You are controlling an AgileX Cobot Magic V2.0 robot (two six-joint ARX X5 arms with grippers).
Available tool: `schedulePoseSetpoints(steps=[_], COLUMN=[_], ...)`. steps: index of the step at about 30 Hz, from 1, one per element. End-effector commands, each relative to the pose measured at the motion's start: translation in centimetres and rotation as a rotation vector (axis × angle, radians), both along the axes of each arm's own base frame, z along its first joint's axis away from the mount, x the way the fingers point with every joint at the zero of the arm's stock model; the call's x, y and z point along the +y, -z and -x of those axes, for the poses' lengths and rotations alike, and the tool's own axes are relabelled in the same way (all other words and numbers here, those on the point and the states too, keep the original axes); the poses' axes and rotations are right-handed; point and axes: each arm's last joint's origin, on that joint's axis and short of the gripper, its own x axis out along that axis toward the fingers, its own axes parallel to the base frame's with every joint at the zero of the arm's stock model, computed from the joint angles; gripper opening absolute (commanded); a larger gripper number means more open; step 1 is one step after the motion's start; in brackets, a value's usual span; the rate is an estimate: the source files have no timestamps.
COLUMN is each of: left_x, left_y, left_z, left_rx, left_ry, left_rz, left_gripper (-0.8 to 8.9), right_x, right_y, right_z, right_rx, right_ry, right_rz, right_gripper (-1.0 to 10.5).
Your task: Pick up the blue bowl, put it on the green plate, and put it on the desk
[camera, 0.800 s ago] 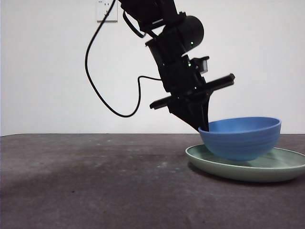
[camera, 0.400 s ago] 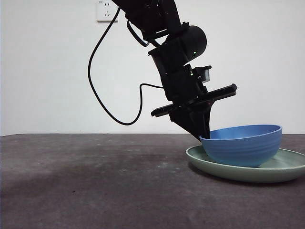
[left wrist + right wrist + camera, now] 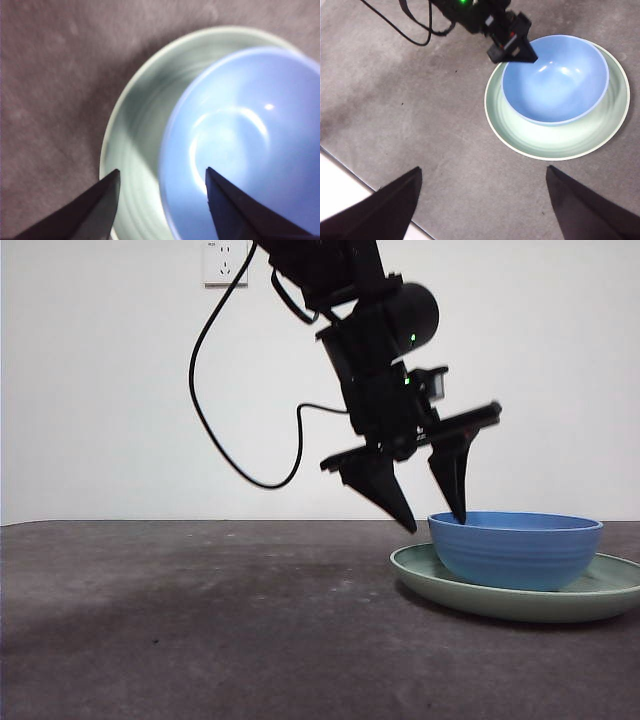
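Note:
The blue bowl point(image 3: 515, 550) sits level inside the green plate point(image 3: 500, 602) on the desk point(image 3: 200, 620), at the right of the front view. My left gripper point(image 3: 436, 525) is open, its jaws straddling the bowl's near-left rim: one tip outside over the plate, the other inside the bowl. The left wrist view shows the same, with the bowl point(image 3: 250, 140) and plate point(image 3: 135, 125) under the left gripper point(image 3: 162, 172). High above, my right gripper point(image 3: 483, 170) is open and holds nothing. It looks down on the bowl point(image 3: 555, 80), the plate point(image 3: 555, 142) and the left gripper point(image 3: 512, 47).
A black cable point(image 3: 215, 430) loops down from the left arm in front of the white wall. A wall socket point(image 3: 223, 262) is at the top. The desk's edge point(image 3: 350, 172) shows in the right wrist view.
The left gripper's jaws have opened and let go of the bowl's rim. The bowl, tilted and lifted at its left side before, has settled flat on the plate.

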Motion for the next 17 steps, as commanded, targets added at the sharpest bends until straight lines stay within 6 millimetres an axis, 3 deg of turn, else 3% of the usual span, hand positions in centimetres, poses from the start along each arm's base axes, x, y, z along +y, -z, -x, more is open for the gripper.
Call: schedulePoseSetpoints(steps=[1,8,17], left_x=[-0.5,1.1,7.8], left_y=[-0.8,-6.2,-17.8], left_z=[-0.3,-0.1,2.3], left_rx=[-0.014,-0.089,-0.294], left_ry=[0.011,0.010,-0.057], left_rz=[0.004,0.057,0.213], left_gripper=[2.87,2.86,2.86], right_x=[0.0,0.0,0.0], right_y=[-0.6,-0.6,-0.6], right_z=[0.0,0.0,-0.1], right_rx=[-0.023,-0.023,-0.023], right_ry=[0.000,-0.001,-0.001], right_rz=[0.001,0.001,0.001], right_gripper=[4.0,4.0,4.0])
